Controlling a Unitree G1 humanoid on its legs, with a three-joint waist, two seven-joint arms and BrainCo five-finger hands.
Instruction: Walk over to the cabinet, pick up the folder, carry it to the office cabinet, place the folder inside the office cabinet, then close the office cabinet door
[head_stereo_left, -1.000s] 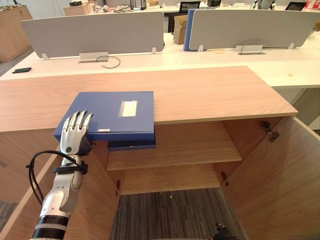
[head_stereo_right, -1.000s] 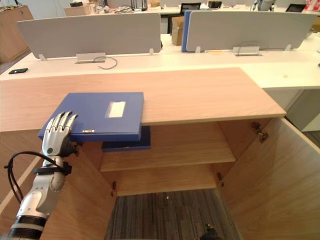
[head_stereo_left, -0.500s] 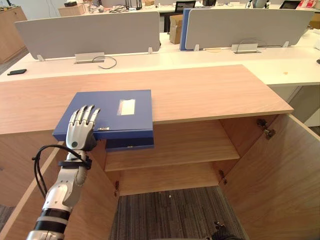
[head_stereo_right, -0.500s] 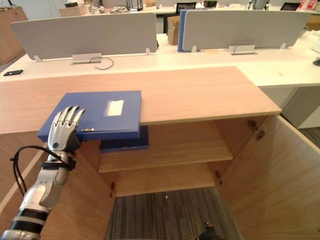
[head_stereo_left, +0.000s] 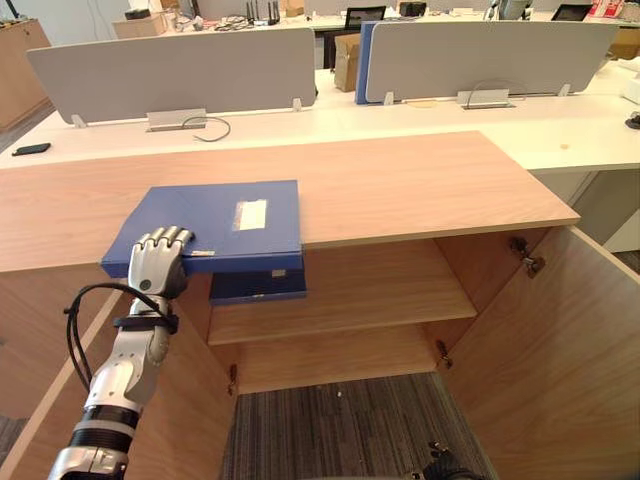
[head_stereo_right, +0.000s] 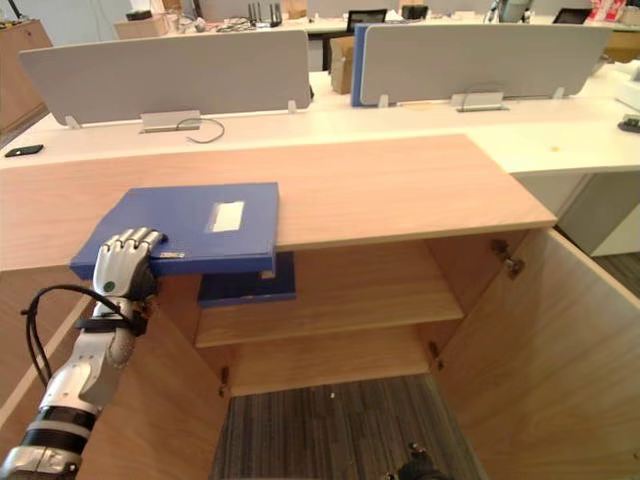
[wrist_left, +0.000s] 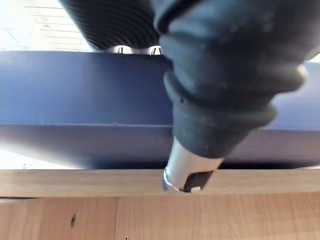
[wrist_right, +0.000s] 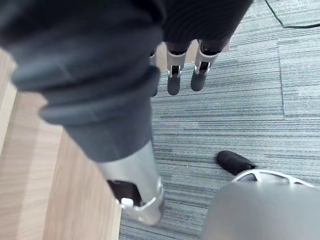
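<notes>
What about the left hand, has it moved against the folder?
Yes. The left hand lay flat across the folder; its fingers have pulled back, curling at its near edge.

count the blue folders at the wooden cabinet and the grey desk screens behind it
blue folders: 2 (top folder gripped by the left hand, shelf folder)
grey desk screens: 2 (left screen, right screen)
total: 4

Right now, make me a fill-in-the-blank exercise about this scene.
The left hand curls over a near corner of the ___ folder.
That folder lies on the cabinet top, overhanging its ___ edge.
A second folder sits on a ___ inside the cabinet.
The right cabinet door stands ___.
Missing words: blue, front, shelf, open.
</notes>
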